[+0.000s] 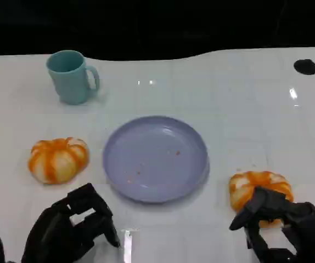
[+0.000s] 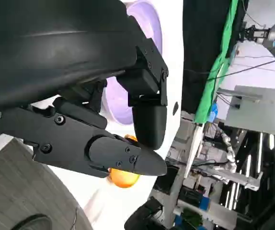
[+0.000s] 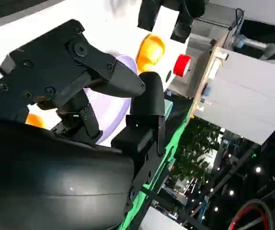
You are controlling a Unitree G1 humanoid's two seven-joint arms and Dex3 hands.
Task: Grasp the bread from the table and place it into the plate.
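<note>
1. Progress: the plate [image 1: 155, 159] holds only crumbs; no bread is in it, so lifting and placing remain.
2. One bread [image 1: 260, 189] lies directly under the right hand's [image 1: 281, 224] fingers, on the table. Another bread [image 1: 58, 159] sits ahead of the left hand [image 1: 72, 227], well apart.
3. Right hand: fingers hover over the roll, not touching; no grip on it yet.
4. Left hand: fingers closed, holding nothing.

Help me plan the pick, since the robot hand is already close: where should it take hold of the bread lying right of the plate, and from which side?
Grip the bread across its rounded sides, coming down from above. It is a low ribbed dome lying flat on the table, without a handle. The right robot hand sits at its near edge, with the plate to the left, so an overhead wrap probably suits best.
</note>
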